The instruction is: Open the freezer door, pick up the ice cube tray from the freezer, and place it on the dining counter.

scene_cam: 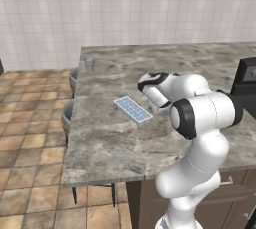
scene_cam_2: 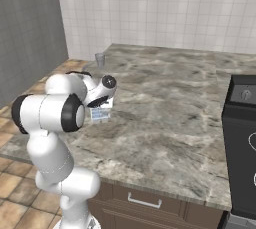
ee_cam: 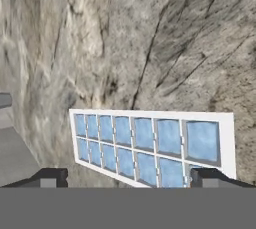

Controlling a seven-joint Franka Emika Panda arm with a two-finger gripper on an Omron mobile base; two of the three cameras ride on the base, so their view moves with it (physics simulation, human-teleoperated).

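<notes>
1. My gripper (ee_cam: pixel 129 177) stands wide: in the hand view its two dark finger tips rise far apart at the bottom, the left one just past the ice cube tray's left end, the right one overlapping the tray's lower right part. I hold nothing.
2. The ice cube tray (scene_cam: pixel 132 109) lies flat on the dining counter (scene_cam: pixel 110 143), toward its left part, its pale blue cells facing up.
3. From the right base view my hand hangs just above the tray (scene_cam_2: pixel 100 114), which peeks out below it.
4. A small clear glass (scene_cam: pixel 89 64) stands near the counter's far left corner, well apart from the tray.
5. A dark appliance (scene_cam_2: pixel 242 143) sits at the counter's right end.
6. Two stools (scene_cam: pixel 67 115) stand beside the counter's left edge, over the terracotta tile floor (scene_cam: pixel 30 138).
</notes>
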